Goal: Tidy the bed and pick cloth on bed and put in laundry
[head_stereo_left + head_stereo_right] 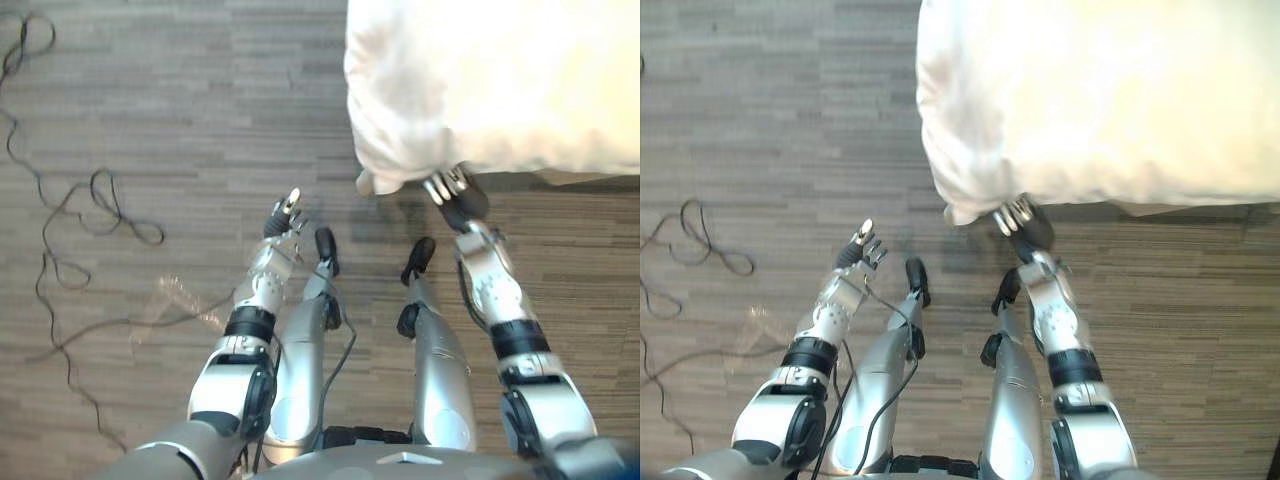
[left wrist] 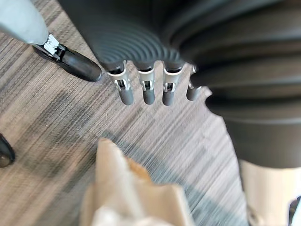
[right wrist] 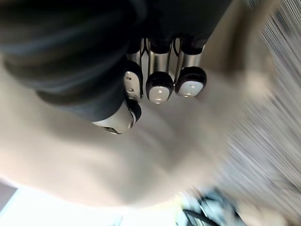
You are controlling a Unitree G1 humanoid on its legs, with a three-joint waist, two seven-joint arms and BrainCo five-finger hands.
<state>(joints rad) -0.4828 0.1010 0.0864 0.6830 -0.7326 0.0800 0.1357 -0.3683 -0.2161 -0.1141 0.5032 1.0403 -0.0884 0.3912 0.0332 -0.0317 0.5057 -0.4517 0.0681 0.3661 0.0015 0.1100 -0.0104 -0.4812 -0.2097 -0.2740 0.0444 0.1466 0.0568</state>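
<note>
- Bedding bulged out over the floor, with the right hand touching its lower corner.
- Could not tell whether that hand had a real hold.
- Left hand was loose and open, well clear to the bedding's left.
- Judgement: secure the corner first, then bring the left hand to the bedding's edge before pulling it flat.
- The bedding's far side was cut off, so pillow or duvet was unclear.

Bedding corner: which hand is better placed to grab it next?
Right. The right hand sits at the near corner of the bedding; the left hand hangs open over the floor, well apart from it.
</note>
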